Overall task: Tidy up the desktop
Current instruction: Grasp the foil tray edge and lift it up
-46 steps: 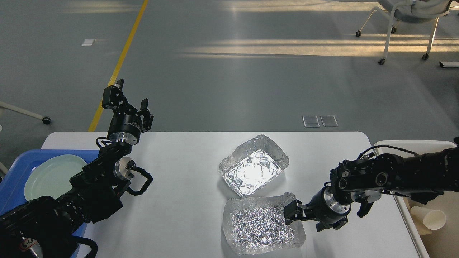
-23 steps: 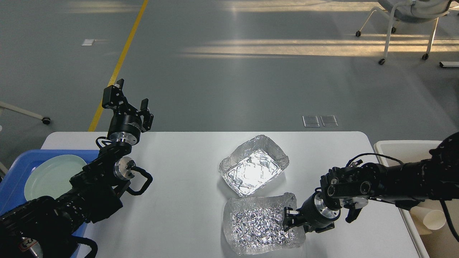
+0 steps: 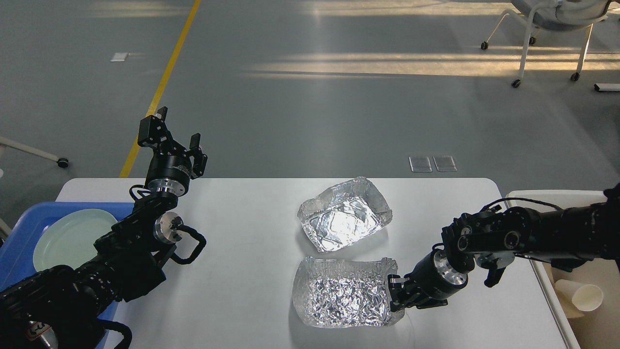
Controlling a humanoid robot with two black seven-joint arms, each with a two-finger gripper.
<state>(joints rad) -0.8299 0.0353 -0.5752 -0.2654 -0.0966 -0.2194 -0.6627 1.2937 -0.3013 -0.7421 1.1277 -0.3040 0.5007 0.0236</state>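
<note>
The desktop (image 3: 232, 291) lay broad and white below the robot's head, its far edge and rounded far corners plain to see. The right arm came in low from the right edge, elbow raised over the off-white bin (image 3: 547, 195), forearm sloping down and toward the middle of the near edge. The right gripper (image 3: 393, 292) pointed left with its fingers pinched over the right wall of the near foil tray (image 3: 341, 298), holding that rim. This tray sat close to the near edge, a little right of centre, its floor crumpled and glittering, its right side lifted slightly where it was gripped. The far foil tray (image 3: 345, 215) lay just beyond it toward the middle of the worktop, set at an angle, apart from the near one.

The left arm rose from the near-left corner, bent at the wrist and standing up above the far-left corner. The left gripper (image 3: 173, 136) pointed upward past the far edge, its two fingers spread wide and holding nothing.

A blue tray (image 3: 29, 218) overlapped the left edge, with a pale green plate (image 3: 68, 237) lying in it. A paper cup (image 3: 581, 295) lay on its side in the bin off the right edge.
</note>
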